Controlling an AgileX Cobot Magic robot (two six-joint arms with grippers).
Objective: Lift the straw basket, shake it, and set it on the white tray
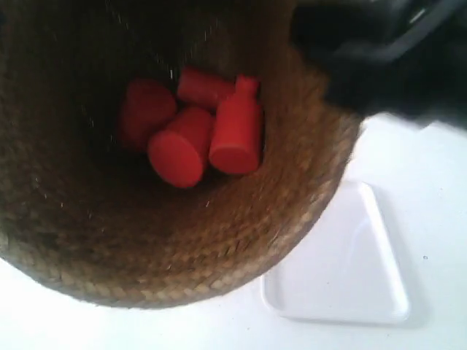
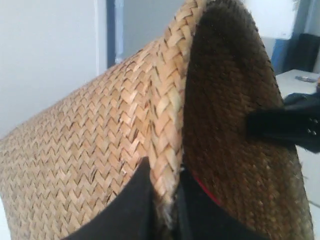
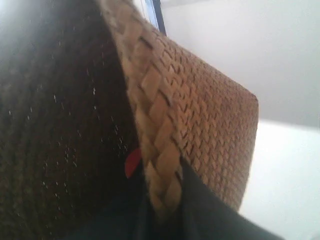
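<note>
The straw basket [image 1: 219, 248] is lifted close to the exterior camera and fills most of that view, its mouth facing the lens. Several red cylinders [image 1: 190, 131] lie inside on its bottom. My left gripper [image 2: 167, 200] is shut on the basket's braided rim [image 2: 167, 140], one finger outside, one inside. My right gripper [image 3: 167, 200] is shut on the rim [image 3: 160, 155] at the opposite side. The arm at the exterior view's right [image 1: 379, 51] shows as a dark blur over the rim. The white tray [image 1: 343, 270] lies on the table below the basket, partly hidden by it.
The white table [image 1: 430, 189] stretches around the tray. In the left wrist view the other arm's black gripper [image 2: 285, 125] shows at the far rim. A pale wall [image 2: 45, 55] and a blue post [image 2: 112, 30] stand behind.
</note>
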